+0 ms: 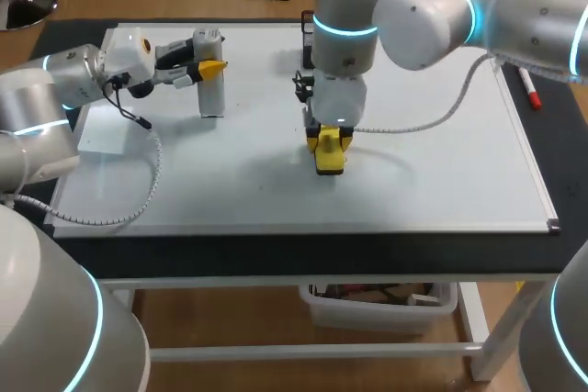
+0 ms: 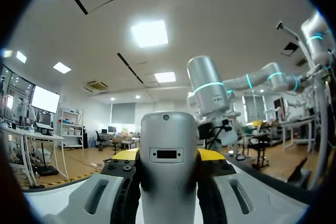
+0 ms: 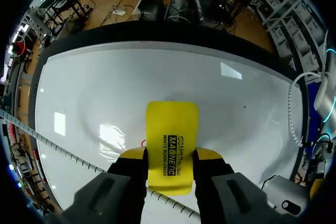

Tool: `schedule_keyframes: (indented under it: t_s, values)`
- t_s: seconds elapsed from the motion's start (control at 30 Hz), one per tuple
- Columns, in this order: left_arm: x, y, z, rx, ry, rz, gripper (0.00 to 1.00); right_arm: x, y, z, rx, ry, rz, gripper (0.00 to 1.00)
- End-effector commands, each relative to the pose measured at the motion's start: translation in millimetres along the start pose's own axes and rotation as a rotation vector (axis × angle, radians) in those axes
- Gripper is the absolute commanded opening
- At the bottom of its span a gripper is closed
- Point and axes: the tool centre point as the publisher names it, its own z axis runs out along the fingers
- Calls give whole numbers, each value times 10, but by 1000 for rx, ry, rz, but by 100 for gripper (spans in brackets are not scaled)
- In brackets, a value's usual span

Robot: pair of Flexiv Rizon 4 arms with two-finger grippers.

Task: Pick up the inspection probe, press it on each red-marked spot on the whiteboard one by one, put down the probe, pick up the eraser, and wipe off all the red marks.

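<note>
The inspection probe (image 1: 211, 89), a grey-white upright body, stands at the back left of the whiteboard (image 1: 432, 162). My left gripper (image 1: 209, 66) is shut on its upper part from the side. In the left wrist view the probe (image 2: 167, 182) fills the gap between the yellow-tipped fingers (image 2: 211, 154). My right gripper (image 1: 329, 142) points down at the board's middle, shut on the yellow eraser (image 1: 330, 159), which rests against the board. In the right wrist view the eraser (image 3: 172, 140) sits between the fingers, and a small red mark (image 3: 143, 142) peeks out beside it.
A red marker (image 1: 530, 89) lies on the dark table to the right of the board. A light's reflection shows at the board's left edge under my left arm. A dark object (image 1: 307, 43) stands at the board's far edge behind my right arm.
</note>
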Motion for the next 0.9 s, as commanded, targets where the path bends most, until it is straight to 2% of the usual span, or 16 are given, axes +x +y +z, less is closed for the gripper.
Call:
schedule_keyframes:
  t_s: [0.03, 0.9]
  values:
    - [12, -11, 11, -1, -4, 2, 0, -70, -89, 46, -15, 17, -3, 0]
    - [12, -11, 11, -1, -4, 2, 0, -40, -103, 159, 15, 46, -7, 0]
